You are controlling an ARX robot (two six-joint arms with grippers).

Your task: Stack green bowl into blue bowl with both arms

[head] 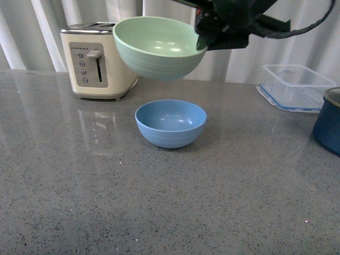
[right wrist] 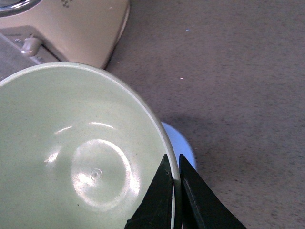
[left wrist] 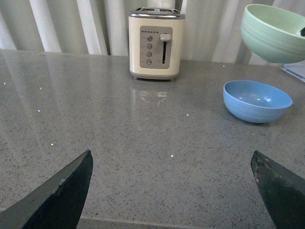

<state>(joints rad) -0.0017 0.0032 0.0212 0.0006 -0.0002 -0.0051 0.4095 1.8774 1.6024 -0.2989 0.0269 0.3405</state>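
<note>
right hand (right wrist: 174, 167) pinches green bowl (right wrist: 71, 157) rim (held above blue bowl (head: 170, 123)).

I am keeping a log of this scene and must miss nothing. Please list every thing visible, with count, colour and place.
countertop: 1, grey speckled, under everything
curtain: 1, white, behind the countertop
blue bowl: 1, light blue, centre of countertop, empty
green bowl: 1, pale mint green, held in the air above the blue bowl
toaster: 1, cream, back left on countertop
clear container: 1, transparent, blue rim, back right
pot: 1, dark blue, far right, partly cut off
right gripper: 1, black, shut on the green bowl's rim
left gripper: 1, black, open, holding nothing, over the countertop
</note>
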